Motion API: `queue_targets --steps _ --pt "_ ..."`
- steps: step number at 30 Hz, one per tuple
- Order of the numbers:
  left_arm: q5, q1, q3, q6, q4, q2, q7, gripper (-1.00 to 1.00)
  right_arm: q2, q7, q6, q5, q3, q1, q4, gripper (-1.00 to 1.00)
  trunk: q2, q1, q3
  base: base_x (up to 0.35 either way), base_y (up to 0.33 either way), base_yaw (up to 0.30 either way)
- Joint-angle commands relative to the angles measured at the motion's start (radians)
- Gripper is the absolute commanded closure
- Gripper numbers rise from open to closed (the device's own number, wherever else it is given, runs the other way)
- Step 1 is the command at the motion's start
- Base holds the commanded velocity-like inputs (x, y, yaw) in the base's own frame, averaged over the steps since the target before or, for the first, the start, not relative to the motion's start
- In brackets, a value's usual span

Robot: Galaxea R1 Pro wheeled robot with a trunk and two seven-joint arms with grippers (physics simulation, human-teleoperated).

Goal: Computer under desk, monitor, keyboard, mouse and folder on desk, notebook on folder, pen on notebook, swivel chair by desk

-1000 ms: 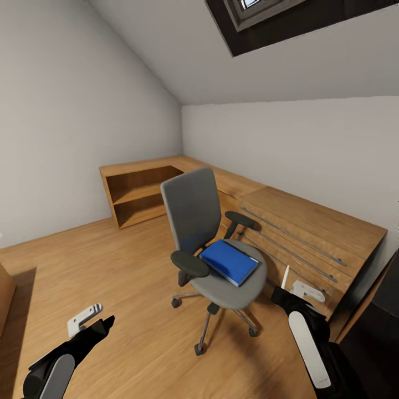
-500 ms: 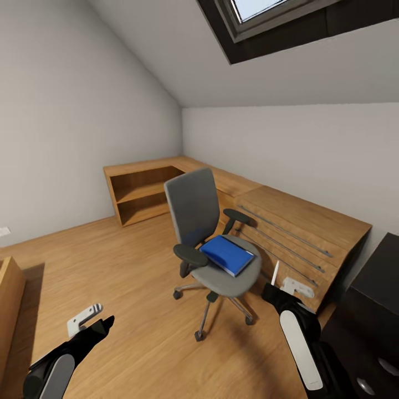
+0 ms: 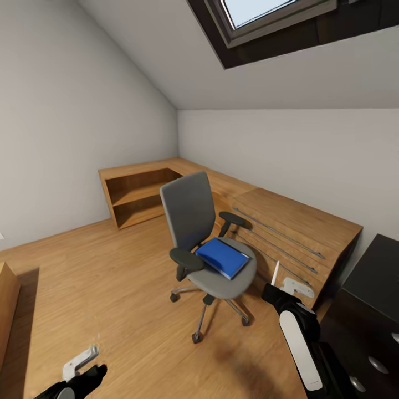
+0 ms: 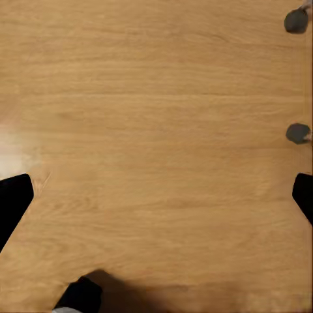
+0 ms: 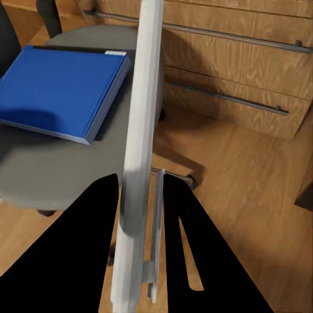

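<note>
The swivel chair stands on the wood floor in the middle of the room, grey with black armrests. The bright blue folder lies flat on its seat, also seen as the folder from the right wrist. My right gripper is just right of the chair, shut on a thin white pen that points upward; the pen runs between the black fingers of that gripper. My left gripper hangs low at the left over bare floor, fingers spread apart, open. The desk's black drawer unit shows at lower right.
Low light-wood cabinets with long bar handles run along the far wall behind the chair, joining an open shelf unit in the corner. Another wooden piece stands at the left edge. Chair castors show beyond the left gripper. A skylight sits overhead.
The head view has shifted, bringing more of the black drawer unit in at right. My left gripper has dropped lower in the view. The right gripper still holds the pen.
</note>
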Motion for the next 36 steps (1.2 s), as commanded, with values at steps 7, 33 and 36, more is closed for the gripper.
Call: queue_targets --steps 7,33,36 --pt "-0.147 0.003 -0.019 -0.266 0.348 0.003 -0.021 -1.00 -0.003 -0.010 0.003 -0.008 0.031 -0.001 -0.006 1.00 0.049 -0.027 0.021 0.000 0.000 0.000" --pt "-0.239 0.003 -0.205 -0.729 0.651 -0.016 -0.090 -1.00 -0.028 -0.088 0.300 -0.017 -0.234 -0.308 0.115 1.00 0.231 -0.127 0.103 0.000 0.000 -0.003" --pt "-0.240 0.003 -0.234 -0.757 0.659 -0.020 -0.090 -1.00 -0.034 -0.089 0.300 -0.016 -0.245 -0.300 0.118 1.00 0.252 -0.138 0.112 0.000 0.000 -0.166"
